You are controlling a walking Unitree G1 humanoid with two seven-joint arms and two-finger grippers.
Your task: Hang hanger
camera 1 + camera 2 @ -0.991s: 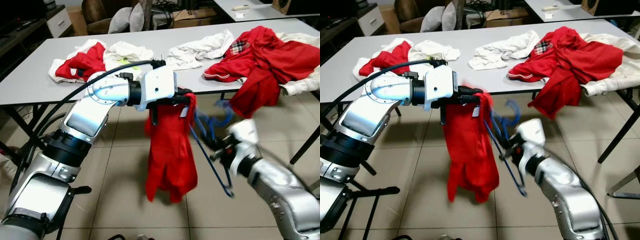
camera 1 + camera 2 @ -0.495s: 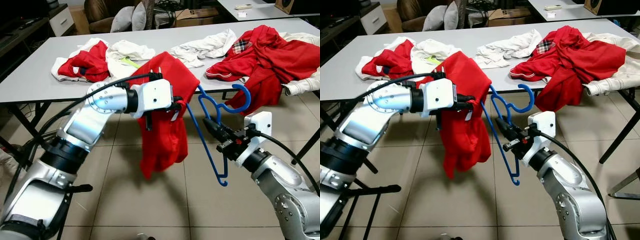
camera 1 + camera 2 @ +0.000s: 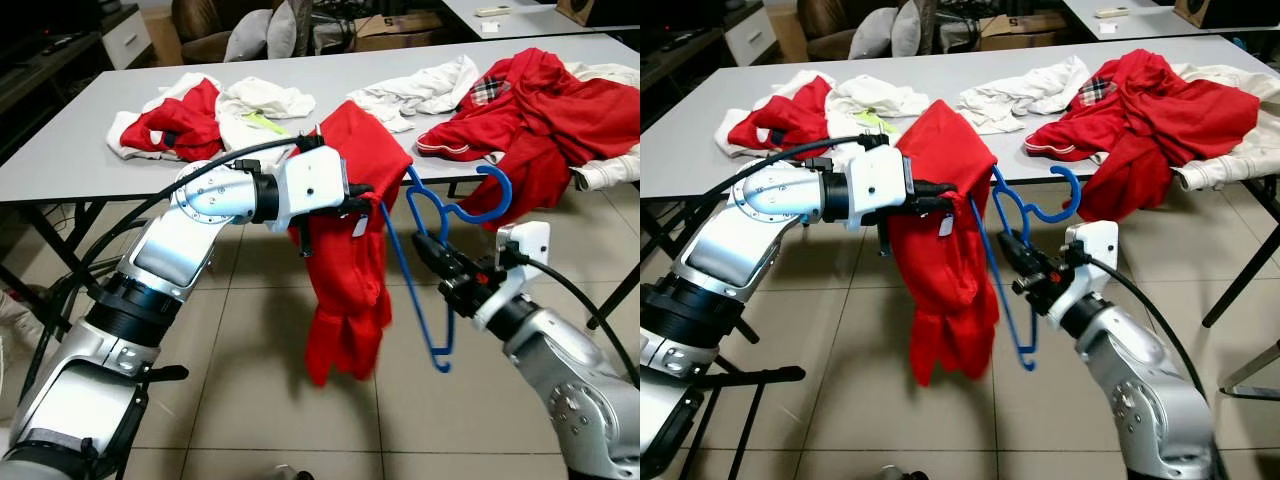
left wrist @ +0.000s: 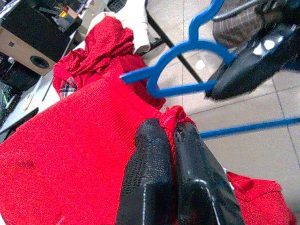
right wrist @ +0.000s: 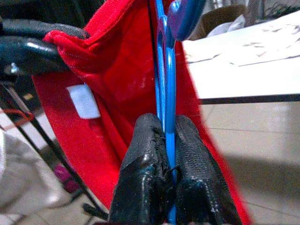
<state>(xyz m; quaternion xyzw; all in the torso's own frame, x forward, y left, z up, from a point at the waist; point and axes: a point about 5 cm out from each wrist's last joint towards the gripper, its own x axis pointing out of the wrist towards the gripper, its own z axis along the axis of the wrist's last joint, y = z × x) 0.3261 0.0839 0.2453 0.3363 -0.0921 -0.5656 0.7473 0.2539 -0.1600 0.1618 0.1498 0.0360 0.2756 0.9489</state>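
Hanger: the blue hanger (image 3: 440, 250) hung in the air in front of the bench (image 3: 60, 150), above the tiled floor (image 3: 250, 380), its hook curling up toward the bench edge and its lower bar slanting down just beside the red garment (image 3: 345, 270).
Right gripper: the right gripper (image 3: 432, 252) was clamped on the hanger near its neck; in the right wrist view both black fingers (image 5: 192, 183) pressed on the thin blue bar between them.
Left gripper: the left gripper (image 3: 365, 197) was pinched tight on a fold at the top of the red garment; the left wrist view showed the fabric bunched between the closed fingers (image 4: 150, 178).
Red garment: it draped down from the left gripper, loose and clear of the floor, with a white label (image 5: 84, 101) showing on its inner side.
Bench top: red and white clothes lay in heaps, one pile (image 3: 200, 110) at the robot's left and a larger red pile (image 3: 540, 100) at its right.
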